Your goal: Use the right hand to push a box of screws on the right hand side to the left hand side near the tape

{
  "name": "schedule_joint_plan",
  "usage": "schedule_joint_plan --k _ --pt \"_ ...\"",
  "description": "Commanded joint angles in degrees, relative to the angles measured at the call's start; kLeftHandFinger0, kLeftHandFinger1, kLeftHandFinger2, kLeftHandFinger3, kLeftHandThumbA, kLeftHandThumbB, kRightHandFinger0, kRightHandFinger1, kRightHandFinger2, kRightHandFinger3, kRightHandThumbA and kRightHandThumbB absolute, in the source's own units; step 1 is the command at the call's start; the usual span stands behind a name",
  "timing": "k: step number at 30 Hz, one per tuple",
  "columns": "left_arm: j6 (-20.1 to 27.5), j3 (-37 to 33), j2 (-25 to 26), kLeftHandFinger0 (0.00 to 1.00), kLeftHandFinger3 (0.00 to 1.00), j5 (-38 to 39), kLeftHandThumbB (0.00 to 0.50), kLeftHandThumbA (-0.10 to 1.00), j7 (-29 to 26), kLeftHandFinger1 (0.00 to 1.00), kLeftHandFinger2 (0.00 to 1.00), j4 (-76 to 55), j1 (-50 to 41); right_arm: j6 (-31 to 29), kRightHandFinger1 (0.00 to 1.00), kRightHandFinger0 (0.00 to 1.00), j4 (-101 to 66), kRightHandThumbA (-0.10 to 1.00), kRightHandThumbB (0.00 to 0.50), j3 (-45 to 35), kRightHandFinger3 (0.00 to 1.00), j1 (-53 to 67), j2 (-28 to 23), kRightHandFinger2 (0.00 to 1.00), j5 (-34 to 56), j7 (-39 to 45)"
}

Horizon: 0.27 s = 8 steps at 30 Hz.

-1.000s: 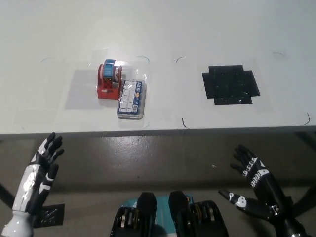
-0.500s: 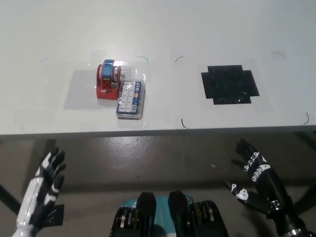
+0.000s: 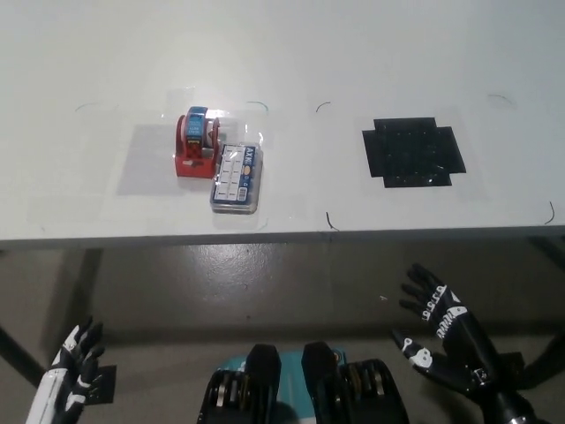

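The box [image 3: 236,177] of screws lies on the tabletop [image 3: 353,53] left of centre, its long axis running toward and away from the robot with a slight tilt, its far left corner touching or just beside the red tape [image 3: 196,144] dispenser; judged from this, it sits where the task wants it, so little or no pushing seems left. To its right, well apart, is a black patch [image 3: 412,151] on the tabletop with nothing on it. Both hands hang below the front edge, over the floor. The black right robot hand [image 3: 439,338] is at lower right, fingers spread apart and holding nothing; the box lies up and to the left of it, across the table edge. The white left robot hand [image 3: 72,364] rests at the bottom left corner, fingers also apart and empty; it looks about as near the box as the right, though the task gives the push to the right
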State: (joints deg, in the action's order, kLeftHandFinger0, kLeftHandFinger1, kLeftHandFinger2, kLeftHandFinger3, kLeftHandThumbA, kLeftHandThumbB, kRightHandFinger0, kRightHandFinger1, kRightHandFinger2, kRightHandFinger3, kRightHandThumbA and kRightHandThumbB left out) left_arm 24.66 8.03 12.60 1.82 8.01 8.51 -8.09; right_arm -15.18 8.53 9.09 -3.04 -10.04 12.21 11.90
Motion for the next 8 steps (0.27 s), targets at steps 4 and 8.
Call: schedule_joint_plan --k 4,8 --pt "2.27 2.04 -0.41 1.0 1.0 0.11 0.193 0.85 -1.78 1.0 1.0 0.56 -0.92 -0.55 0.93 0.85 1.19 0.65 0.113 0.38 1.0 -2.39 0.09 1.0 -1.41 2.84" --pt "2.27 2.64 0.13 1.0 1.0 -1.61 0.2 0.86 -2.93 1.0 1.0 5.36 -0.1 -5.0 0.9 0.83 6.47 0.59 0.126 -0.4 1.0 -3.25 0.74 1.0 -3.92 1.22"
